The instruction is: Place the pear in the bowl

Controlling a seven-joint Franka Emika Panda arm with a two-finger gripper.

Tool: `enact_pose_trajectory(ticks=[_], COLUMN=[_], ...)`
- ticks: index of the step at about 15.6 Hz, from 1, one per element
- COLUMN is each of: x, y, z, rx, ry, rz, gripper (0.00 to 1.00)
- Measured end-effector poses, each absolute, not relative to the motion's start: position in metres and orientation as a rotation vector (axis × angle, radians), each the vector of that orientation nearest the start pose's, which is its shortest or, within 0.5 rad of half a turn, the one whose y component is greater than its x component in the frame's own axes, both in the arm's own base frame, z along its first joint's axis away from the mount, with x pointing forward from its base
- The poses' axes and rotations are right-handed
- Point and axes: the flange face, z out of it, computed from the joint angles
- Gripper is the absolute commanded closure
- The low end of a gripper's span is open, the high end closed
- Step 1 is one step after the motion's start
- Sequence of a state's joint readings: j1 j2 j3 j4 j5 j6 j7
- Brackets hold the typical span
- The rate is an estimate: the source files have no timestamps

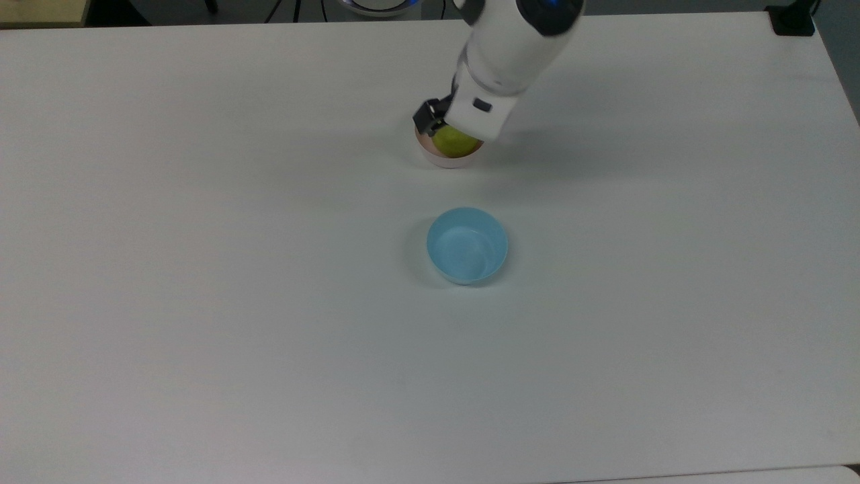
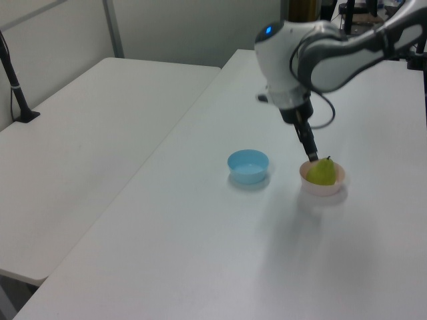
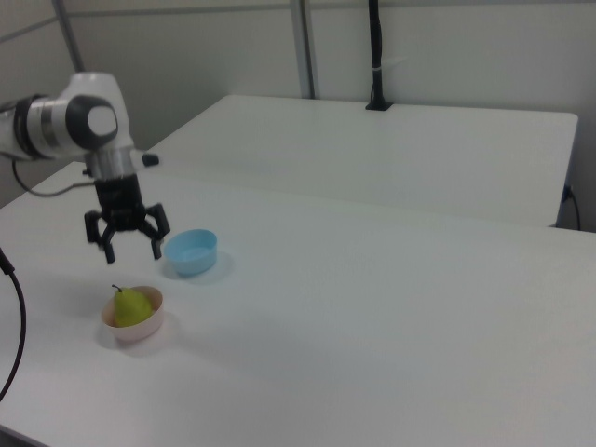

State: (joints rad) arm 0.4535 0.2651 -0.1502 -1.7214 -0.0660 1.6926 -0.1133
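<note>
Pincer: I see my gripper (image 3: 128,240) hanging above the pink bowl with its two fingers (image 3: 158,244) spread wide and nothing between them; in the left view its tip (image 2: 311,155) sits just left of the pear's stem
Pear: the yellow-green pear (image 3: 131,306) sits inside the pink bowl, stem up and leaning a little toward the right view's left; I also make it out in the top view (image 1: 454,142), partly under the arm, and in the left view (image 2: 321,172)
Bowl: the pale pink bowl (image 3: 136,328) stands upright on the table (image 1: 201,269), holding the pear; its rim (image 2: 335,185) shows below the fruit in the left view
Blue bowl: a light blue bowl (image 1: 467,245) stands apart from the pink one, below it in the top view, to the left view's left (image 2: 248,165), and up and to the right view's right (image 3: 192,251); I see nothing in it
Arm: the white arm (image 2: 333,57) reaches down over the pink bowl, a blue light lit on its joint
</note>
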Motion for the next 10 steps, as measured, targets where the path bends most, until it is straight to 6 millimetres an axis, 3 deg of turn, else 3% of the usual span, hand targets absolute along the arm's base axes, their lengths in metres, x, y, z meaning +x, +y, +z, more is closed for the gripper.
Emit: enact_pose_trajectory(ticks=[2, 5, 8, 10], x=[0.581, 0.586, 0.584, 0.583], y=[0.145, 0.068, 0.007, -0.015], z=[0.454, 0.508, 0.532, 0.54], rx=[-3.187, -3.203, -3.209, -3.211], ry=[-0.561, -0.353, -0.177, -0.059], rz=[0.335, 0.192, 0.128, 0.104], gripper=[0.0, 0.0, 0.0, 0.0])
